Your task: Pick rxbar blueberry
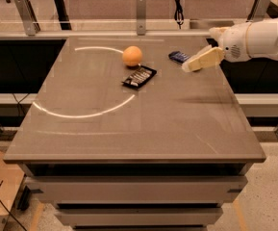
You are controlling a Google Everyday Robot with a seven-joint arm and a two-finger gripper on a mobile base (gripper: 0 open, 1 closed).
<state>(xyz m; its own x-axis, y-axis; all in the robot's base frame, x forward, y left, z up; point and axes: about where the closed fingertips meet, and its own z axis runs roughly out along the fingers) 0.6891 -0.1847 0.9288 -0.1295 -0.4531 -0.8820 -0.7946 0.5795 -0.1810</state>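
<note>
The rxbar blueberry point(178, 57), a small flat dark blue bar, lies on the grey table point(129, 119) near its far right edge; its right end is hidden behind my gripper. My gripper point(190, 65), with cream-coloured fingers pointing down-left, hangs just right of the bar and slightly in front of it, above the table. The white arm reaches in from the right edge of the view.
An orange point(132, 56) sits left of the bar at the far middle. A black packet with pale stripes point(139, 76) lies in front of the orange. A pale arc of light crosses the table's left half. Metal rails run behind the table.
</note>
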